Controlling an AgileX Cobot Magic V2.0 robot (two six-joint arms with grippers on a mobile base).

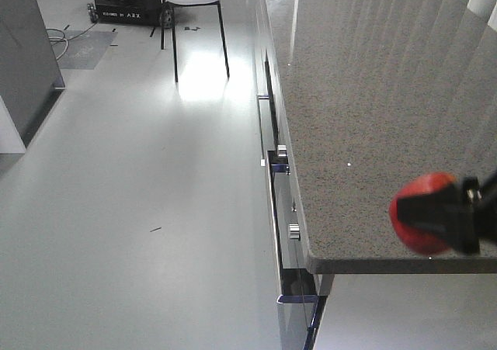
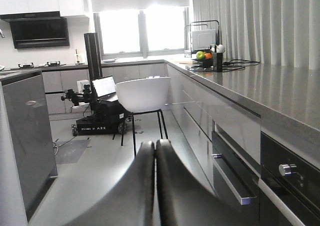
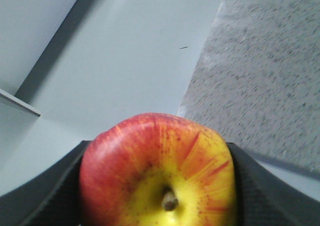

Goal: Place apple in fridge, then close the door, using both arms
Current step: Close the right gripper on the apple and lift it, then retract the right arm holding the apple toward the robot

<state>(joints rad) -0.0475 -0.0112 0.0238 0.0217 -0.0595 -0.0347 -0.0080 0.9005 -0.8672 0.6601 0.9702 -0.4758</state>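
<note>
Right wrist-mounted view: the right gripper (image 3: 160, 193) clamps the apple (image 3: 157, 156) by the counter's (image 1: 365, 117) near edge. The left gripper (image 2: 155, 153) is pinched together, holding nothing. Best hold the squeeze steady and swing left, clear of the counter edge.

Apple (image 1: 415, 214) in the right gripper (image 3: 157, 186) above the near edge of the counter (image 1: 365, 94), chair (image 2: 142, 93) left of the counter, wheeled base (image 2: 97, 126) behind it, fruit bowl (image 2: 204, 60) at counter's far end

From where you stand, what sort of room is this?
Probably a kitchen: a long speckled grey counter, an oven with knobs under it, and a black range hood above a hob.
</note>
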